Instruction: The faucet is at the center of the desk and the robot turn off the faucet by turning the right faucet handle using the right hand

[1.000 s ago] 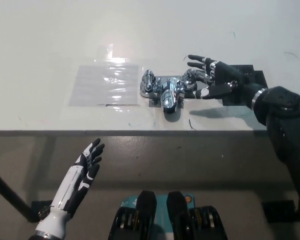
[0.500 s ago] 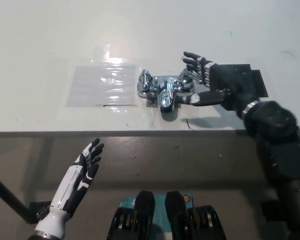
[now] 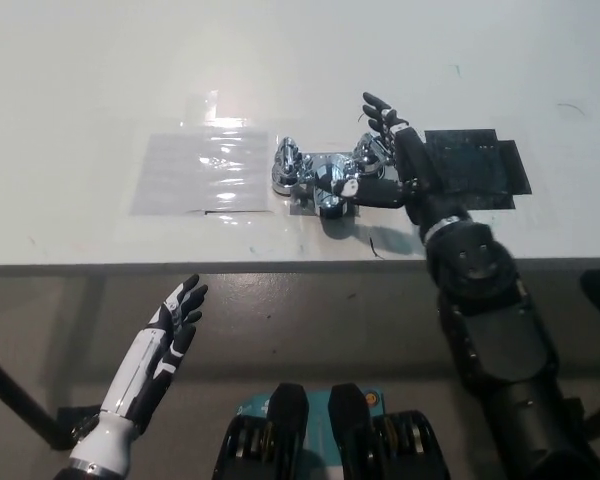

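Right hand (image 3: 390,160) at right faucet handle (image 3: 368,158)

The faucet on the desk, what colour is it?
The faucet is shiny chrome silver, shown best in the head view.

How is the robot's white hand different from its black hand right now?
The white left hand hangs below the desk edge, touching nothing, while the black right hand is up on the white desk at the faucet. The white left hand's fingers are spread open in the air; the black right hand's fingers are open too, beside the right faucet handle. Both belong to the same robot.
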Robot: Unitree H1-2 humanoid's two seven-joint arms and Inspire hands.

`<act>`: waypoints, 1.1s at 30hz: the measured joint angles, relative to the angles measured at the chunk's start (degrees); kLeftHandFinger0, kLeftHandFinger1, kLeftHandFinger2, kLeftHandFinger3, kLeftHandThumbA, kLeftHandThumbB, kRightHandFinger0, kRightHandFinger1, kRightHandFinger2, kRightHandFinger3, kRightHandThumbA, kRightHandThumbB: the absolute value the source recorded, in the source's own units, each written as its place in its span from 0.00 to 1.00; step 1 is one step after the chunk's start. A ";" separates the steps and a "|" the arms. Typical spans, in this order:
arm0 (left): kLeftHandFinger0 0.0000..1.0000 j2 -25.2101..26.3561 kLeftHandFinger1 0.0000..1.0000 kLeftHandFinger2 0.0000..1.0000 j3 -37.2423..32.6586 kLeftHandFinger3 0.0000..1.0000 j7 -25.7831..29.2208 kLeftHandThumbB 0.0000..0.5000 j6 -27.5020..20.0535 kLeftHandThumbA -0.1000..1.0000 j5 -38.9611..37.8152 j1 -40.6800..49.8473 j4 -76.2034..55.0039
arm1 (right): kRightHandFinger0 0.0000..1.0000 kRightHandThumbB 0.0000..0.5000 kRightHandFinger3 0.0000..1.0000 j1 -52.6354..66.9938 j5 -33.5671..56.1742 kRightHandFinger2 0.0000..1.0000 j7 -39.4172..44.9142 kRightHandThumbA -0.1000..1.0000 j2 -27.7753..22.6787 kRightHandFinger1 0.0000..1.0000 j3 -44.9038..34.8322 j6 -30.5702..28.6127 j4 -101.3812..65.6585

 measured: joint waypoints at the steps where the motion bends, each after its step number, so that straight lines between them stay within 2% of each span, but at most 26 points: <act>1: 1.00 0.00 1.00 1.00 0.02 1.00 0.00 0.49 0.00 0.95 -0.02 -0.02 -0.01 | 1.00 0.43 1.00 -0.29 -0.34 1.00 -1.35 1.00 0.46 1.00 0.00 -0.54 0.79; 6: 1.00 0.00 1.00 1.00 0.07 1.00 0.00 0.49 0.13 0.95 -0.12 -0.23 -0.01 | 1.00 0.36 1.00 -1.19 -1.54 1.00 -8.19 1.00 2.41 1.00 -1.63 -3.12 5.07; 7: 1.00 0.01 1.00 1.00 0.12 1.00 0.00 0.49 0.17 0.95 -0.13 -0.21 -0.01 | 1.00 0.24 1.00 -1.20 -1.72 1.00 -9.71 1.00 2.82 1.00 -2.06 -3.59 5.59; 8: 1.00 0.01 1.00 1.00 0.14 1.00 0.00 0.48 0.19 0.95 -0.13 -0.21 -0.01 | 1.00 0.20 1.00 -1.23 -1.86 1.00 -10.75 1.00 3.15 1.00 -2.29 -3.83 5.93; 11: 1.00 0.00 1.00 1.00 0.14 1.00 0.01 0.46 0.25 0.95 -0.13 -0.20 0.00 | 1.00 0.16 1.00 -1.24 -2.51 1.00 -14.28 1.00 4.25 1.00 -2.73 -4.28 7.04; 12: 1.00 0.00 1.00 1.00 0.14 1.00 0.00 0.48 0.27 0.95 -0.13 -0.20 0.00 | 1.00 0.11 1.00 -1.23 -2.76 1.00 -16.02 1.00 4.80 1.00 -2.92 -4.53 7.75; 18: 1.00 0.00 1.00 1.00 0.13 1.00 0.01 0.44 0.41 0.95 -0.12 -0.21 0.01 | 1.00 0.07 1.00 -1.19 -4.29 1.00 -22.95 1.00 6.69 1.00 -3.21 -5.33 10.43; 22: 1.00 0.00 1.00 1.00 0.13 1.00 0.01 0.47 0.43 0.95 -0.12 -0.22 0.01 | 1.00 0.01 1.00 -1.20 -5.21 1.00 -27.16 1.00 7.60 1.00 -3.21 -5.93 12.08; 28: 1.00 0.01 1.00 1.00 0.14 1.00 0.01 0.43 0.44 0.94 -0.11 -0.23 0.01 | 1.00 0.00 1.00 -1.23 -6.71 1.00 -34.24 1.00 8.79 1.00 -3.22 -7.88 14.07; 30: 1.00 0.01 1.00 1.00 0.14 1.00 0.00 0.45 0.44 0.95 -0.11 -0.23 0.01 | 1.00 0.00 1.00 -1.27 -7.32 1.00 -36.34 1.00 8.86 1.00 -3.21 -8.60 13.98; 33: 1.00 0.13 1.00 1.00 0.16 1.00 0.00 0.46 0.41 0.95 -0.12 -0.23 -0.02 | 1.00 0.06 1.00 -1.18 -8.17 1.00 -39.35 1.00 8.86 1.00 -3.25 -10.13 11.99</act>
